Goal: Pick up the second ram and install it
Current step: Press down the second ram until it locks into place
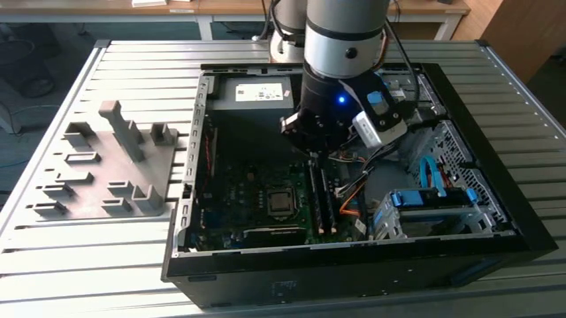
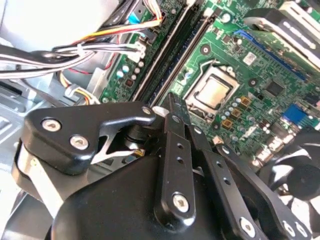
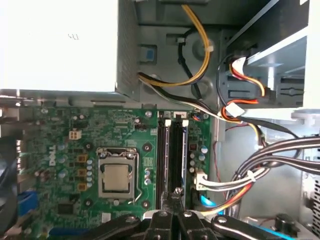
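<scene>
A ribbed metal table (image 1: 132, 245) stands before wooden desks (image 1: 106, 8) on a dark floor (image 1: 36, 73).

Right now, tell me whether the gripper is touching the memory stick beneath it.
Cannot tell. In the first wrist view the gripper overlaps one end of the memory stick, hiding any contact or gap.

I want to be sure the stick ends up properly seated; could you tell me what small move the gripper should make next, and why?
Probably a short, straight press downward. The gripper is shut, its tips meeting over one end of the second ram, which stands in its slot beside the processor socket. Whether that end is latched, I cannot tell.
</scene>
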Robot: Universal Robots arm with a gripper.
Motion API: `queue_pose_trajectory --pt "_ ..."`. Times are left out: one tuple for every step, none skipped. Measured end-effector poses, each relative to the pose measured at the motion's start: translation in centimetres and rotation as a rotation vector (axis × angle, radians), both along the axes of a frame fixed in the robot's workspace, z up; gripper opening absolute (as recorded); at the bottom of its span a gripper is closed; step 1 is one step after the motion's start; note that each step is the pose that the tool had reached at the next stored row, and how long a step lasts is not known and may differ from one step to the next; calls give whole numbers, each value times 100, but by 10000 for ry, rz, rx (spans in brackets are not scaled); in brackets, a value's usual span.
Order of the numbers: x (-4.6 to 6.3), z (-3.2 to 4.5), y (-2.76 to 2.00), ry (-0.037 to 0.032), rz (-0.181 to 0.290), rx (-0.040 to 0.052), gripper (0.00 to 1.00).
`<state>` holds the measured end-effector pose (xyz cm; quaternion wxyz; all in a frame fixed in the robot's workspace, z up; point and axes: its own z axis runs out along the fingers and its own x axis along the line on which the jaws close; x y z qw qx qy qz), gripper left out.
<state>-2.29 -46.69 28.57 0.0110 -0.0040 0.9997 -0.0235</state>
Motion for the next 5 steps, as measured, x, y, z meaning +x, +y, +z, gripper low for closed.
queue_pose_trajectory --pt "0 0 0 -1 0 1 10" --pt "0 0 0 -1 0 3 10" --pt "0 0 0 -1 0 3 10" --pt "0 1 0 -1 0 2 10" --pt "0 2 0 0 0 0 10"
